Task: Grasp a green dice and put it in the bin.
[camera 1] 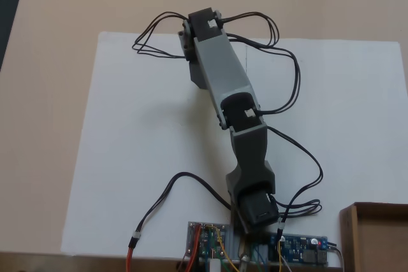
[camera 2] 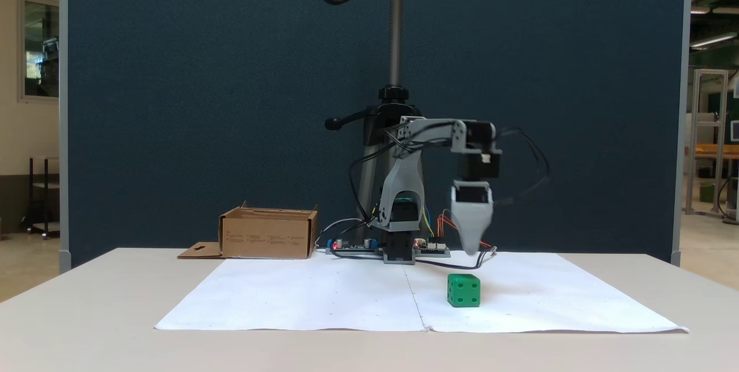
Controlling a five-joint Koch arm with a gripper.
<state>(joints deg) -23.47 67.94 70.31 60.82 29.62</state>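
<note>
The green dice point(camera 2: 463, 290) is a small bright green cube resting on the white paper point(camera 2: 346, 297), right of its centre fold. My gripper point(camera 2: 473, 249) points straight down from the bent grey arm point(camera 1: 223, 74), its tip hanging a little above the dice and slightly to the right; how far behind the dice it hangs I cannot tell. It appears as one tapered grey wedge, so the jaws' state is unclear. Nothing is visibly held. The bin point(camera 2: 268, 233) is a brown box at the back left, also seen from above as the bin point(camera 1: 347, 237) at the lower right corner.
Circuit boards point(camera 1: 207, 239) with coloured wires and black cables point(camera 1: 166, 199) lie around the arm's base point(camera 2: 399, 253). A camera stand pole point(camera 2: 395, 43) rises behind the arm, in front of a dark blue partition. The bin's flap point(camera 2: 199, 250) lies flat beside it.
</note>
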